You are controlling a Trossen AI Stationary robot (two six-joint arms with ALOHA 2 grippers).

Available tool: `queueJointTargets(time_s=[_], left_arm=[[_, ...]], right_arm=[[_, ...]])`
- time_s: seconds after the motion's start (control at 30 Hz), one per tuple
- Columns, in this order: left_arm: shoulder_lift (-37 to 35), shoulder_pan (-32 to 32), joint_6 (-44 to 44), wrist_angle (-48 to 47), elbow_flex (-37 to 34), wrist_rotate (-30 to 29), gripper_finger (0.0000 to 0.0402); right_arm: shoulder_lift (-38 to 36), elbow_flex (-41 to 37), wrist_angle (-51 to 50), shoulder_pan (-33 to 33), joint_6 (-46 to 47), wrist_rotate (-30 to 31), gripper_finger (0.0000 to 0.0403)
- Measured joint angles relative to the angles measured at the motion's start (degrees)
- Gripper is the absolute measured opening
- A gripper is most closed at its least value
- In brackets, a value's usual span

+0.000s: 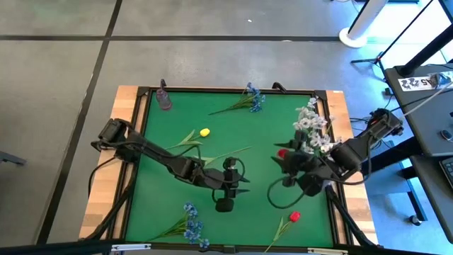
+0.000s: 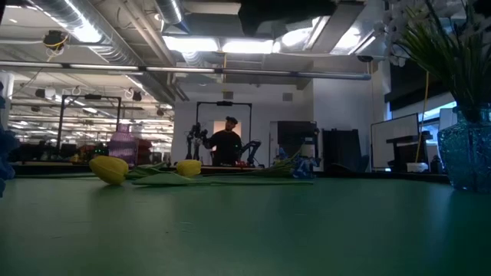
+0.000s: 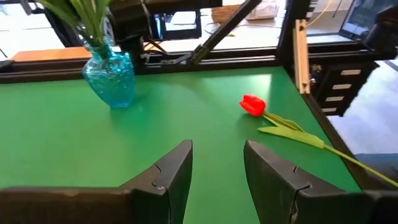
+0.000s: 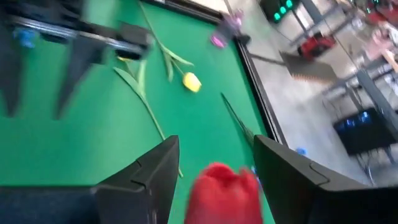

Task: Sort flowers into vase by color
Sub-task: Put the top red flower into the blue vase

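a red tulip's head is between my right hand's parted fingers (image 4: pixel 214 171), not held, up over the right side of the green bench (image 1: pixel 212 134).
my left hand (image 3: pixel 217 168) hangs mid-bench, fingers apart and empty. another red tulip (image 1: pixel 293 217) lies near the front edge, a yellow tulip (image 1: pixel 204 132) lies farther back, blue bunches (image 1: pixel 192 228) lie front and back, and white sprays stand in the blue vase (image 3: pixel 112 74).

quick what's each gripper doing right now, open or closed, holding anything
Left gripper: open, empty, over the mat.
Right gripper: a red tulip sits between its fingers; they are part open, not clamped on it.
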Motion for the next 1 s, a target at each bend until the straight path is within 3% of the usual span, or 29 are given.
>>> queueJointTargets(time_s=[0.4, 0.57, 0.83, 1.0], left_arm=[[0.0, 0.2, -0.1, -0.1, 0.0, 0.0, 0.0141], [0.0, 1.0, -0.1, -0.1, 0.0, 0.0, 0.0141], [0.0, 1.7, -0.1, -0.1, 0.0, 0.0, 0.0141], [0.0, 1.6, -0.1, -0.1, 0.0, 0.0, 0.0141]], right_arm=[[-6.4, 0.0, -14.4, 0.2, 15.8, -0.8, 0.0207], [-9.5, 0.0, -13.6, 0.1, 15.4, -0.3, 0.0207], [-9.7, -3.6, -12.8, 0.1, 10.8, -4.9, 0.0188], [-9.7, -7.1, -12.6, 0.1, 14.0, 1.4, 0.0186]])
